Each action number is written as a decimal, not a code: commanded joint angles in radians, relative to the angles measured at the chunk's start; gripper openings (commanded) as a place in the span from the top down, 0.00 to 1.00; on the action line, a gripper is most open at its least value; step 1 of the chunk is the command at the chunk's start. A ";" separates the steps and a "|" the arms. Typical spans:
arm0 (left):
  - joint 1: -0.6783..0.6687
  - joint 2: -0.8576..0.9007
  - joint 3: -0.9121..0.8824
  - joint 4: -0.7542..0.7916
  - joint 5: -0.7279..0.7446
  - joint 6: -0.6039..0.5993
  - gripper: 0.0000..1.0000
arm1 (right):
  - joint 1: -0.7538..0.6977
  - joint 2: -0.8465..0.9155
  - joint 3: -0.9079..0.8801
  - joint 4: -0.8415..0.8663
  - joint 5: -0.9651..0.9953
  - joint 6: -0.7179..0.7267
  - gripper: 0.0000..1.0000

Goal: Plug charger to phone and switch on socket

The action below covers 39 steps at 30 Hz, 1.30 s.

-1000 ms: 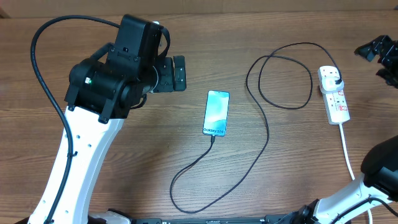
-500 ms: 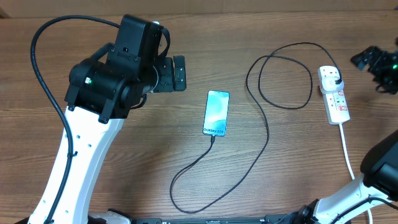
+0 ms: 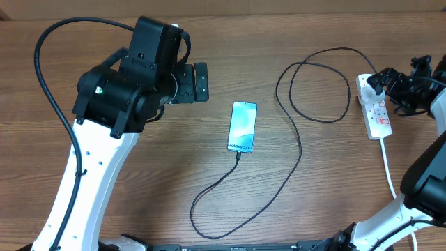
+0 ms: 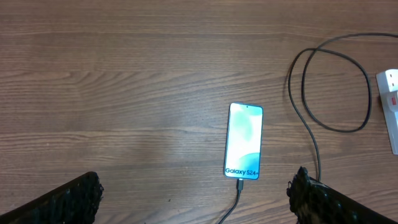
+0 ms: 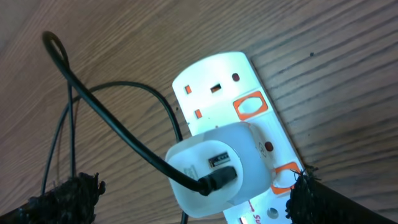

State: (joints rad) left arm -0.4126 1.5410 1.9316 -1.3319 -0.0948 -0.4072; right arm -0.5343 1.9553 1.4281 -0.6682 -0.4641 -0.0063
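Right pincer (image 5: 186,196) is hanging directly over the socket (image 5: 217,81), its 2 fingers (image 5: 65,193) spread wide apart and gripping nothing, 1 showing at each lower corner of the right wrist view. Between them a white adapter (image 5: 214,165) is sitting in an outlet of the strip, and the charger (image 3: 300,148) is running out of its face as a thin black cable. 2 orange-red switches (image 5: 252,104) are showing beside the adapter; which way they are set, I cannot tell. From overhead, the strip is lying at the right side of the bench (image 3: 160,181), its white cord (image 3: 390,174) trailing toward the near edge. The black cable is looping wide across the wood, then curling round to the phone (image 3: 242,126), which is lying flat near the middle, screen up, the Galaxy lettering at its near end. The connector tip (image 4: 239,183) is sitting in the port at that same end. Over on the other side, the left pincer (image 4: 196,196) is hovering well above the phone, fingers also parted, holding nothing.
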 commanded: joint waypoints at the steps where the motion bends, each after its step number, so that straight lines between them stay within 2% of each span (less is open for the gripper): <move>1: -0.003 0.008 0.010 0.001 -0.013 0.026 0.00 | 0.003 0.000 -0.022 0.008 0.000 0.006 0.00; 15: -0.003 0.008 0.010 0.001 -0.013 0.026 0.01 | 0.016 0.084 -0.022 0.013 -0.002 0.010 0.00; 39: -0.003 0.008 0.010 0.001 -0.013 0.026 0.01 | 0.025 0.085 -0.022 0.042 -0.001 0.009 0.00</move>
State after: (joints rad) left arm -0.4126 1.5410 1.9316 -1.3323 -0.0948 -0.4072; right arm -0.5152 2.0289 1.4120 -0.6224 -0.4561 0.0002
